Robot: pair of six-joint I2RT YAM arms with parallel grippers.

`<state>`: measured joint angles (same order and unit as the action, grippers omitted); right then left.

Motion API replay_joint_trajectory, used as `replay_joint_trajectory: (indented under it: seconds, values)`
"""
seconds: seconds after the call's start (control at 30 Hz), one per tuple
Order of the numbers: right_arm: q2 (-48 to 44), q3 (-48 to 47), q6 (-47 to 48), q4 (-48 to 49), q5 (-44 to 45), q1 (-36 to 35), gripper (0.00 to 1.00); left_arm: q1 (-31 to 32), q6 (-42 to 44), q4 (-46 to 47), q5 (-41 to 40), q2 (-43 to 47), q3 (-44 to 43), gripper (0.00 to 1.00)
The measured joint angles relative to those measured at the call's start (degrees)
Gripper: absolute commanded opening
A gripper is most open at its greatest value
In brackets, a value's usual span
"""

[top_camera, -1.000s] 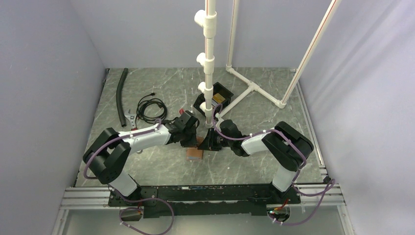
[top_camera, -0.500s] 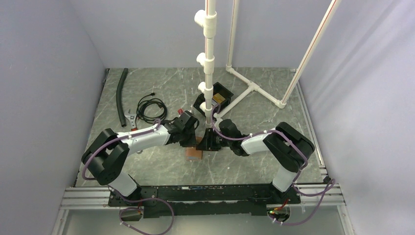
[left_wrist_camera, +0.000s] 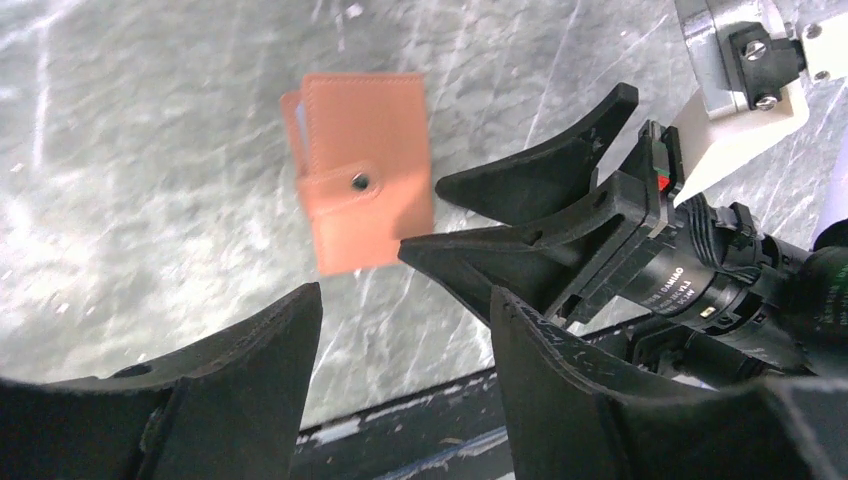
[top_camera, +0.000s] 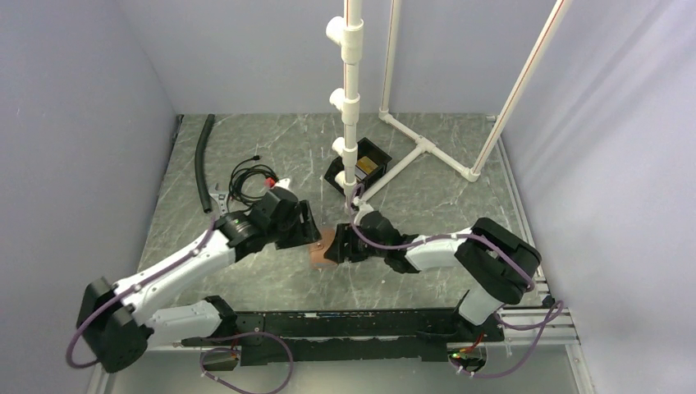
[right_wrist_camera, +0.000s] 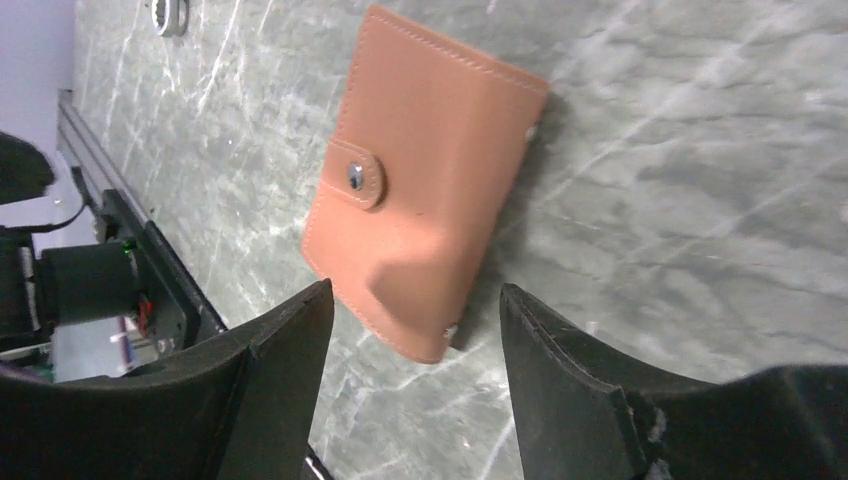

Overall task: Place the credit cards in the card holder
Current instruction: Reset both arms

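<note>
Tan leather wallet [right_wrist_camera: 430, 190] lies flat on the grey marbled table [top_camera: 427, 197], folded shut, snap tab fastened and facing up; one corner of the top flap bulges a little; it sits centre-front of the table, right between the two arms

Left gripper [left_wrist_camera: 403, 295]: jaws spread wide, nothing in them, hanging above the table just beside the wallet on its left; not touching it

Right gripper [right_wrist_camera: 415, 290]: jaws also wide, nothing held, tips either side of the wallet's near end in its own camera; cannot tell if they touch the leather; from the left wrist camera its fingers point at the wallet's edge, just beside it

Cards: small pale bits peek out at two wallet edges in the right wrist view; too small to tell if they are card corners

Farther back: black open box [top_camera: 361, 168] at the foot of a white pipe frame [top_camera: 351, 98]; coiled black cable [top_camera: 250, 180] and black hose [top_camera: 202, 160] at back left, well apart from the wallet
</note>
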<state>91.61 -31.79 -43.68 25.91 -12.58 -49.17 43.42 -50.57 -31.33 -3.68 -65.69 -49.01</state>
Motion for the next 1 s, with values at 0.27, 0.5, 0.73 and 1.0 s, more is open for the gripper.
replay_joint_trajectory:
  seconds: [0.27,0.5,0.73,1.0]
  values:
    - [5.4,-8.0,1.4,-3.8,19.6,-11.4,0.59,-0.1,-1.4,-13.9,-2.7,18.4,0.3,0.71]
    - [16.7,-23.7,16.2,-6.8,25.5,-15.4,0.53,-0.1,-1.4,-28.0,-7.6,27.6,-10.3,0.78]
    - [22.6,-34.3,33.4,-10.4,14.6,-15.7,0.55,-0.1,-1.4,-39.6,-15.8,34.2,-22.6,0.79]
    - [25.0,-38.3,40.1,-13.3,2.8,-16.2,0.75,-0.1,-1.4,-46.7,-20.9,35.9,-28.2,0.81]
